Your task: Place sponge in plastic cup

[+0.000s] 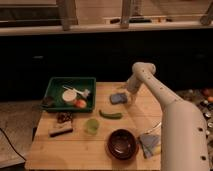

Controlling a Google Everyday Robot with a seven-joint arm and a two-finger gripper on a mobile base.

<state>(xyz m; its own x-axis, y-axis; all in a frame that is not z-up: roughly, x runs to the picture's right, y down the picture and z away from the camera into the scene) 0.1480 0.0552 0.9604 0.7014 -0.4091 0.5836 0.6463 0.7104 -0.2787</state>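
Sponge (118, 98), a bluish pad, lies flat on the counter (80, 150) near its far edge, just right of the green tray (55, 86). The gripper (126, 95) sits right beside it, at or touching its right end. The gripper stands wide open, not closed on the sponge.

The cup (91, 125), pale green and upright, stands nearer the front and to the left of the sponge, well apart from it. A green pepper-like thing (110, 114) lies between the two, and a dark bowl (122, 143) sits to the cup's right.

The step in hand looks like the grasp. To do it well, the gripper should centre over the sponge, straddle its short side and press down enough that the soft pad is pinched, not pushed along the wood. After that, a clear lift is wanted before moving across, so the sponge passes above the pepper. The cup is narrow and light; the sponge should come straight down over its mouth, since a sideways nudge could tip it.

The arm reaches out from the lower right, rises to a bent elbow (143, 70) above the counter's far side, then drops steeply with the wrist pointing down at the sponge.
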